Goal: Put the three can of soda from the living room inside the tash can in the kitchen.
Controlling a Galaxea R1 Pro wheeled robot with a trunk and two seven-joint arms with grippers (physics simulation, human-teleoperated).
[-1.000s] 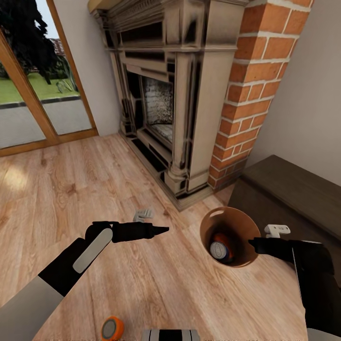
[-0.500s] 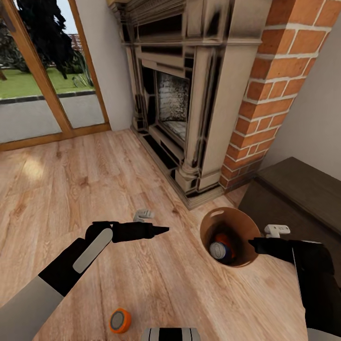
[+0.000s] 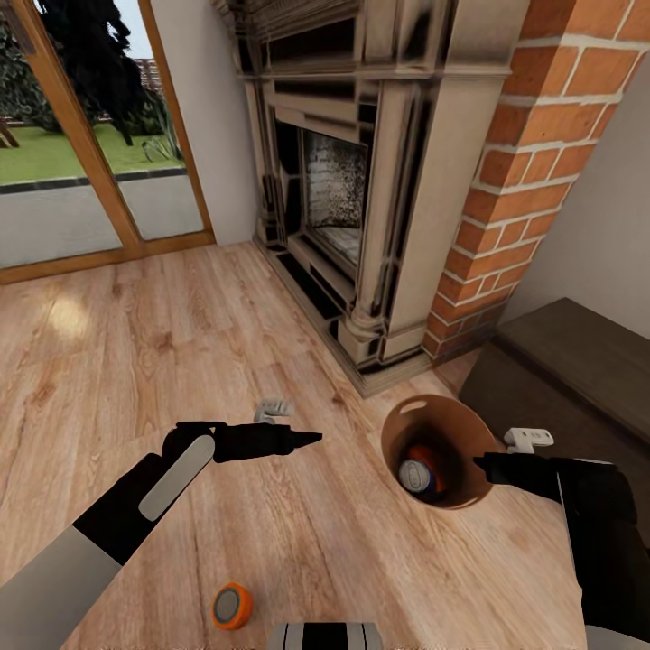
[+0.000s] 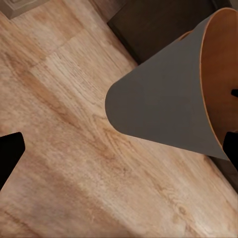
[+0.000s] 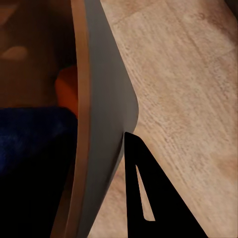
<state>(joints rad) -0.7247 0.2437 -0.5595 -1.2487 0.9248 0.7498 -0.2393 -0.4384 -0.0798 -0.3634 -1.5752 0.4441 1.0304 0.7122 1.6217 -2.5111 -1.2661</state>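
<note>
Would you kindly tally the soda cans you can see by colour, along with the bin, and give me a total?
Orange cans: 2, one on the floor and one inside the bin
Dark blue cans: 1, inside the bin
Bins: 1, the grey and copper trash can held at its rim by the right tool
Total: 4

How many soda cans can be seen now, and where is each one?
3. A dark blue can and an orange can are inside the trash can; another orange can stands on the wood floor near the robot. None seems hidden.
</note>
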